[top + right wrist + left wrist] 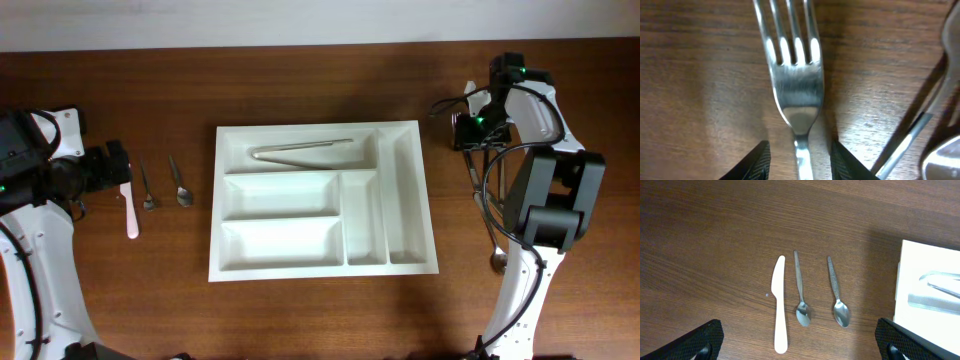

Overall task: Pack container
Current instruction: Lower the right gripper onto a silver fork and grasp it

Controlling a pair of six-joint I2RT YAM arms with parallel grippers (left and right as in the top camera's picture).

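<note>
Right, I am working the fork point(795, 85) pick on the right side, by my reading of the task, and the tray point(280, 245) is lying flat in the middle of the surface point(120, 300), between the two arms and well apart from this fork. The right gripper point(802, 161) is sitting low over the wood with its fingers point(757, 162) standing apart, one on each side of the fork's neck just below the tines, and a strip of wood is showing on both sides, so nothing is clamped yet. I am aiming to keep the neck centred between them, because an off-centre squeeze would likely swing the fork round. A spoon point(942, 160) and another thin handle are lying just beside it on the right, so I am wanting the right-hand finger to stay clear of them. The metal looks slick and thin, so I am expecting it to slip unless the fingers are reaching right down to the surface before biting. In the tray, tongs point(300, 150) are occupying the top long compartment, while the other four are looking bare. The left gripper point(800, 340) is hanging with its fingers point(705, 340) spread wide above a white knife point(780, 305) and two small spoons point(801, 295), touching none of them. From overhead I cannot make out the fork itself under the right arm.
</note>
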